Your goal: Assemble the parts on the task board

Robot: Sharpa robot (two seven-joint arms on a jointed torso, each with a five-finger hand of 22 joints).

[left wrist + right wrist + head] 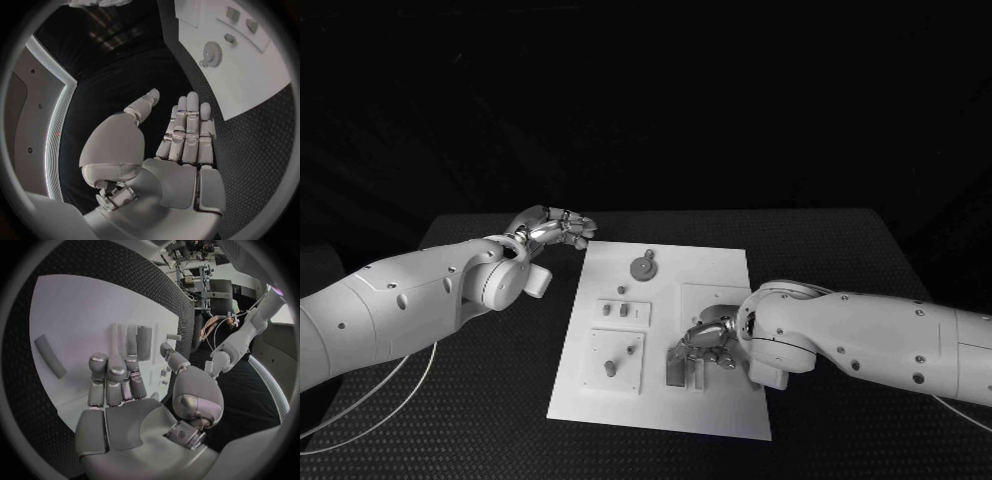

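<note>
Here the white task board (711, 400) lies in the middle of the black table (848, 250), its long sides running away from the robot. A round gear-like part (643, 266) lies near the board's far edge, toward the far left corner. Two small pegs (615, 310) stand in a raised plate by the left edge, and another small part (610, 368) sits in a second plate nearer the near left corner. The left hand (557, 228) hovers just off the board's far left corner, over the table, fingers extended side by side with the thumb apart, holding nothing. The right hand (708, 343) rests over the board's right half, its fingers (116, 371) curling down, tips at a row of bar-shaped parts (134, 340) lying flat, nothing clasped between them.
</note>
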